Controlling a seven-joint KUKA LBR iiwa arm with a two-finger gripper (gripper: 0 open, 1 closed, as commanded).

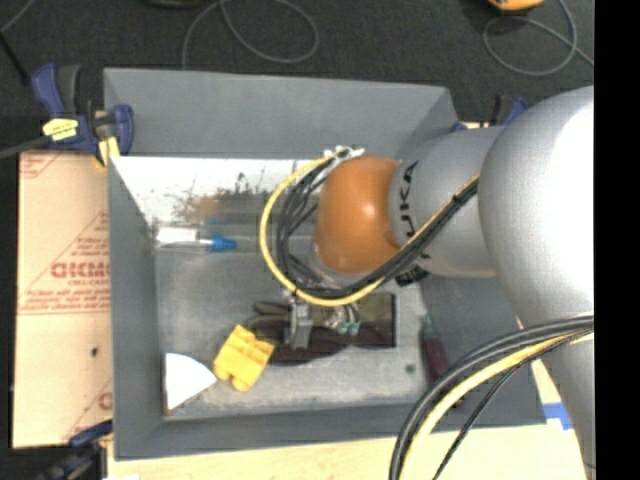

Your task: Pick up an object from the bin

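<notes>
Since my claw [300,320] sat low over the dark thing [366,336] beside the yellow block [243,356], I presumed a grasp; claw width: could not tell.

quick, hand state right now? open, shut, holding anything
hand: cannot be told whether open or shut; it is over a dark flat thing, just right of the yellow block

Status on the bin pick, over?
End effector low over dark flat item, mid-bin. Yellow block close on its view-left. White piece, blue-capped pen lie apart. Grasp not confirmed.
</notes>
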